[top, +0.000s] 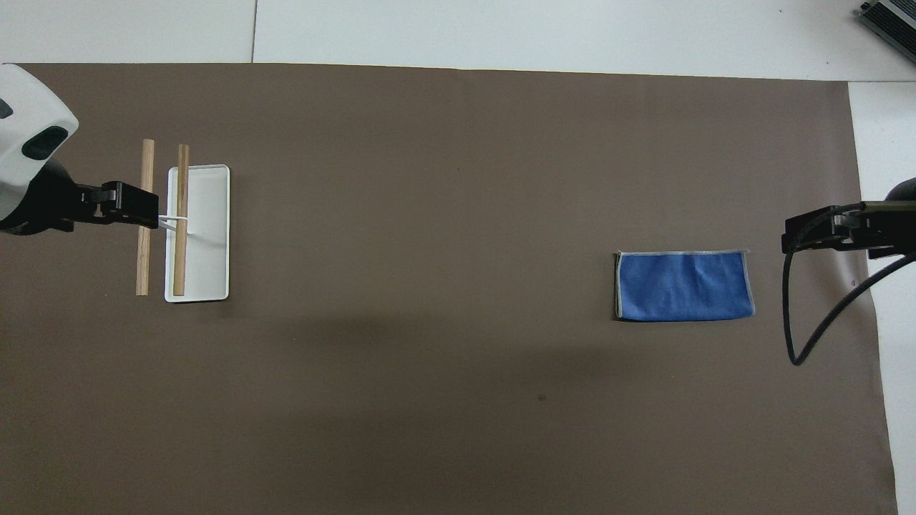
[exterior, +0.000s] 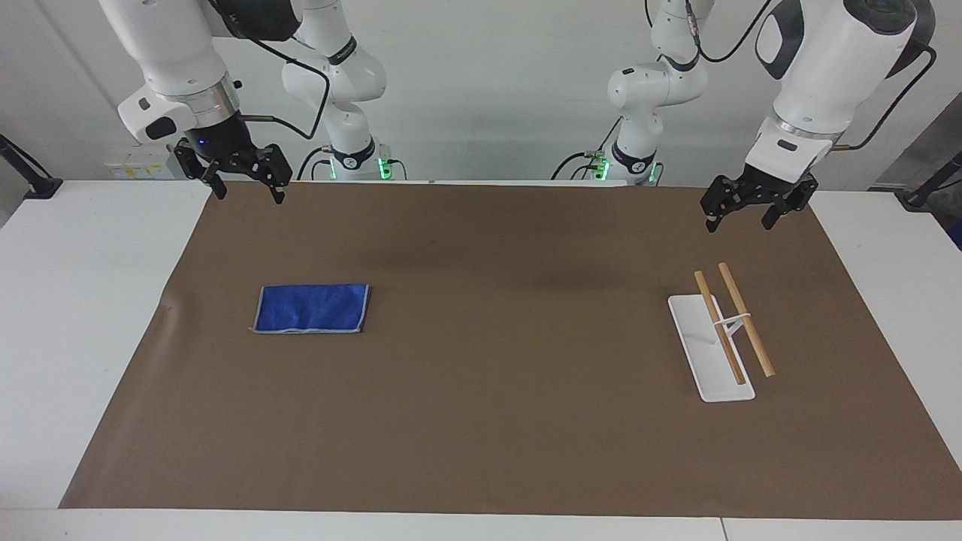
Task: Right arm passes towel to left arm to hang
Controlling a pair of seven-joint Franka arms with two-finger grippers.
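Note:
The blue towel (exterior: 310,308) (top: 683,286) lies flat and folded on the brown mat, toward the right arm's end of the table. My right gripper (exterior: 248,192) (top: 809,232) hangs open and empty over the mat's edge at that end, well apart from the towel. At the left arm's end my left gripper (exterior: 740,219) (top: 132,206) hangs open and empty over the mat by the rack. In the overhead view it covers part of one bar without touching it.
The rack (exterior: 710,353) (top: 207,236) has a white base and two wooden bars (exterior: 744,319) on a thin white stand. The brown mat (exterior: 488,391) covers most of the white table. A black cable (top: 816,336) loops down from the right wrist.

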